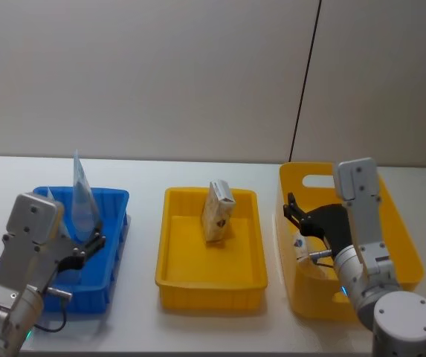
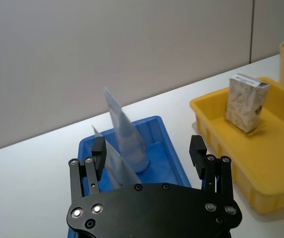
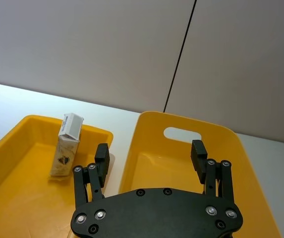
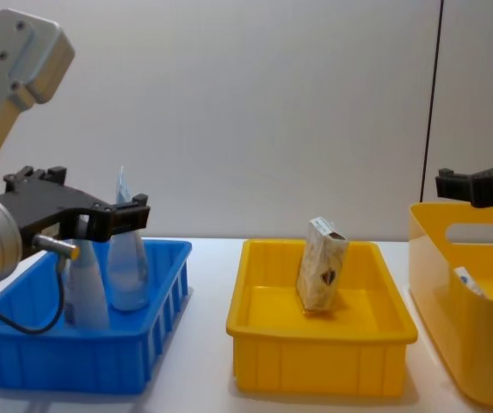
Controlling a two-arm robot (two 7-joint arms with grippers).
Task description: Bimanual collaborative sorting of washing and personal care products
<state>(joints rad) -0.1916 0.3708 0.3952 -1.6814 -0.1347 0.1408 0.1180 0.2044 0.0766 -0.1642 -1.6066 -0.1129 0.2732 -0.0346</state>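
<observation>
On the white table (image 1: 198, 331) stand a blue bin (image 1: 116, 245), yellow tray (image 1: 213, 297) and deep yellow bin (image 1: 406, 238).

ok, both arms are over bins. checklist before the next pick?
1. Left gripper open: ok, jaws spread over the blue bin.
2. Left gripper clear of tubes: cannot tell. The nearer tube stands between its fingers, close to one; the farther tube stands beyond them.
3. Right gripper open and empty: ok, above the tall yellow bin.
4. Carton inside the middle yellow tray: ok, standing with a tilt.
5. Something to pick in the tall yellow bin: ok, one small item lies against the wall; which kind, cannot tell.
</observation>
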